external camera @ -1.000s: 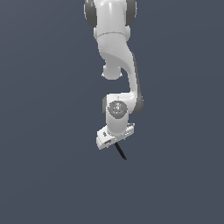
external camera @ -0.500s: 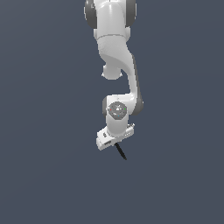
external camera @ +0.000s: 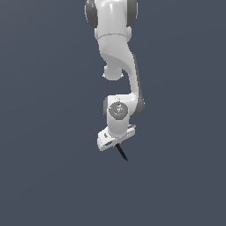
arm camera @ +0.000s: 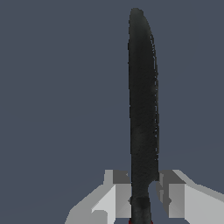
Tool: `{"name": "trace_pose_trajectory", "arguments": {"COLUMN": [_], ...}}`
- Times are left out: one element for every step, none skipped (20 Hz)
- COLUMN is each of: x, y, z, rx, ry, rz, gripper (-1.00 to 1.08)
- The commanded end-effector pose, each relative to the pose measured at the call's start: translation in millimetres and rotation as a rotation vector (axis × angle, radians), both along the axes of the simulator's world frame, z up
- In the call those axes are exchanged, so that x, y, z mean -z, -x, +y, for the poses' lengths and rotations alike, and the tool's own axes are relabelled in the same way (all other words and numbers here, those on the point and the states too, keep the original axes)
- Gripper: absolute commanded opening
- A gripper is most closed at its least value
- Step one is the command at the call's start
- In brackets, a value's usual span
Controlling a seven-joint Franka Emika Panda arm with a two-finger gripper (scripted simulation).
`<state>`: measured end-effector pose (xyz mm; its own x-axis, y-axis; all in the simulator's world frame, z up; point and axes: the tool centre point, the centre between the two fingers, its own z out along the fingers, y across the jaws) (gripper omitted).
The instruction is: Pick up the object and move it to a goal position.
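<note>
Thin black stick-like object [arm camera: 142, 109], red at one end, is being gripped between the closed white end effector [arm camera: 144, 197] fingers.

Plain dark grey-blue backdrop [external camera: 44, 132] throughout.

From where I sit, the arm [external camera: 115, 53] runs off the top edge of the exterior view, so its base and upper links are cut away. The gripper [external camera: 118, 143] hides the upper part of the object [external camera: 122, 153]; only a thin dark sliver shows below it, too small to read any detail. I cannot make out the fingers there at all. In the wrist view, the fingers [arm camera: 117, 199] are cropped by the bottom edge, and the object's [arm camera: 142, 109] lower end, with a trace of red, is cut off there too.
</note>
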<state>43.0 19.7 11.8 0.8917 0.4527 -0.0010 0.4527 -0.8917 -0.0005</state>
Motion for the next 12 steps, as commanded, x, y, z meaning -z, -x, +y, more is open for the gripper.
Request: {"name": "trace_pose_trajectory", "arguments": {"x": [-4.4,-6.7,-9.4,-12.6,-16.1,-20.0,-24.2,-28.7,-33.8,-39.3,-45.2,-51.5], "y": [1.9,3.2,4.8,6.7,8.7,11.0,13.5,16.2,19.2,22.3,25.7,29.4], "z": [-1.2,-1.9,-2.6,-3.5,-4.5,-5.5,-6.7,-7.8,-9.3,-10.8,-12.4,-14.2], "rx": [0.000,0.000,0.000,0.000,0.000,0.000,0.000,0.000,0.000,0.000,0.000,0.000], "ry": [0.000,0.000,0.000,0.000,0.000,0.000,0.000,0.001,0.001,0.001,0.001,0.001], "rz": [-0.001,-0.001,-0.001,-0.001,-0.001,-0.001,-0.001,-0.001,-0.001,-0.001,-0.001,-0.001], "gripper": [-1.00,-1.00,-1.00,-1.00,-1.00,-1.00,-1.00,-1.00,-1.00,-1.00,-1.00,-1.00]}}
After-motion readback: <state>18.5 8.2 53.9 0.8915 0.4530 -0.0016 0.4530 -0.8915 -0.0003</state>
